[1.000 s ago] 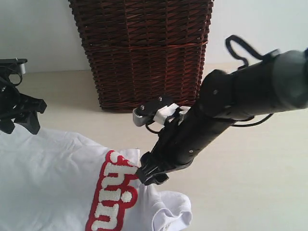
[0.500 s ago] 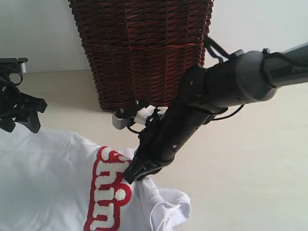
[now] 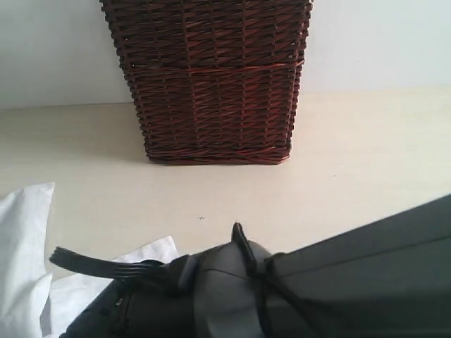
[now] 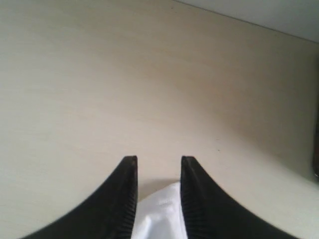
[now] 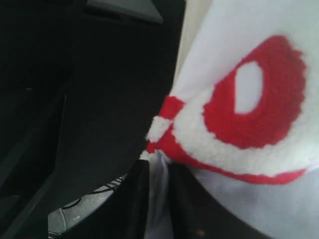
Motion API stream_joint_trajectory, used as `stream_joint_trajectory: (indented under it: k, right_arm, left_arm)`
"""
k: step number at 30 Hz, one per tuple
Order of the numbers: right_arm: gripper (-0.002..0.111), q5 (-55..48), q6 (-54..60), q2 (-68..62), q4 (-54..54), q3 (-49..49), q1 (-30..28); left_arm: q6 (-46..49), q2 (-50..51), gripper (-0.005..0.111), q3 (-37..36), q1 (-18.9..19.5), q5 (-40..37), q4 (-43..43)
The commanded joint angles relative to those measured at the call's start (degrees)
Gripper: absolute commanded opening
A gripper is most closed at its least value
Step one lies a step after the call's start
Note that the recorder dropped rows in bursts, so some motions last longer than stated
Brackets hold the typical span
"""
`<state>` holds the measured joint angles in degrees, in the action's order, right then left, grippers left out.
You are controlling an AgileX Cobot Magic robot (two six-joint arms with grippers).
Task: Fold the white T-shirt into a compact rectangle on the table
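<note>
Because the white T-shirt (image 3: pixel 25 232) looks like light, limp cotton that slumps and slides, hems and corners seem the best holds. It lies toward the worktop's (image 3: pixel 366 155) left edge, well apart from the basket (image 3: pixel 211 77). Left jaws and right jaws each pinch a fold of it.

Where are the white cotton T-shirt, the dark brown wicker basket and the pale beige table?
white T-shirt (image 5: pixel 239 17): right wrist view, plain cloth.
wicker basket (image 3: pixel 211 105): exterior view, front wall.
beige table (image 3: pixel 366 155): exterior view, bare top.
</note>
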<state>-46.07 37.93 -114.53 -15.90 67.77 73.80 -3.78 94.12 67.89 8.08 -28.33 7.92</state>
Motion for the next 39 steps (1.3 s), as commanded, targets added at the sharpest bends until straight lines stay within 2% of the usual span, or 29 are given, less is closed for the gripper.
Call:
stream_joint_trajectory:
  k: [1, 3, 10, 11, 15, 16, 18, 20, 23, 25, 27, 30, 33, 36, 39]
  right_arm:
    - [0.048, -0.6, -5.2, 2.5, 5.1, 0.0, 0.2]
    - [0.057, -0.8, -9.2, 5.9, 8.7, 0.0, 0.2]
    - [0.058, -2.7, -22.3, 18.5, 17.4, 0.0, 0.2]
    - [0.058, -1.6, -25.8, 19.5, 20.8, 0.0, 0.2]
    - [0.055, 2.3, -53.5, 19.8, 43.7, 0.0, -2.4]
    - [0.052, 2.3, -58.7, 18.7, 47.1, 0.0, -4.3]
    - [0.046, 4.5, -63.1, 15.7, 46.8, 0.0, -8.5]
    - [0.04, 7.3, -60.4, 12.2, 39.7, 0.0, -12.6]
    - [0.034, 7.8, -49.1, 7.1, 26.7, 0.0, -15.3]
    - [0.036, 7.1, -42.2, 4.6, 20.8, 0.0, -15.3]
    - [0.043, 6.7, -37.2, 3.6, 17.2, 0.0, -15.2]
    - [0.054, 6.5, -33.3, 3.3, 13.8, 0.0, -15.2]
    - [0.055, 9.2, -33.9, 2.8, 14.5, 0.0, -15.2]
    - [0.051, 10.9, -35.1, 0.7, 14.9, 0.0, -15.2]
    - [0.037, 11.6, -35.1, -1.9, 14.9, 0.0, -15.2]
  left_arm:
    - [0.5, -0.1, 0.031, -0.2, 0.0, 1.2, 1.5]
    - [0.6, -0.1, 0.031, -0.2, 0.0, 1.1, 1.6]
    - [1.9, -0.1, 0.031, -0.2, 0.0, 1.3, 2.0]
    - [1.9, -0.1, 0.031, -0.2, 0.0, 1.3, 2.0]
    - [1.9, -0.1, 0.031, -0.2, 0.0, 0.5, 2.5]
    - [2.3, -0.1, 0.031, -0.2, -0.1, 0.0, 2.9]
    - [2.7, -0.1, 0.031, -0.4, -0.1, -0.7, 3.1]
    - [3.8, -0.1, 0.031, -0.4, -0.1, -1.0, 4.1]
    - [5.1, -0.1, 0.031, -1.0, -0.1, -1.1, 5.5]
    - [6.5, -0.1, 0.031, -1.3, -0.1, -0.3, 6.6]
    - [6.6, -0.1, 0.031, -1.3, -0.1, 0.3, 6.7]
    - [6.6, 0.0, 0.031, -1.3, -0.1, 1.3, 6.7]
    - [6.8, 0.6, 0.031, -1.3, -0.1, 1.7, 6.7]
    - [6.8, 1.6, 0.031, -1.3, -0.1, 1.5, 6.7]
    - [6.8, 1.9, 0.031, -1.3, -0.1, 0.9, 6.7]
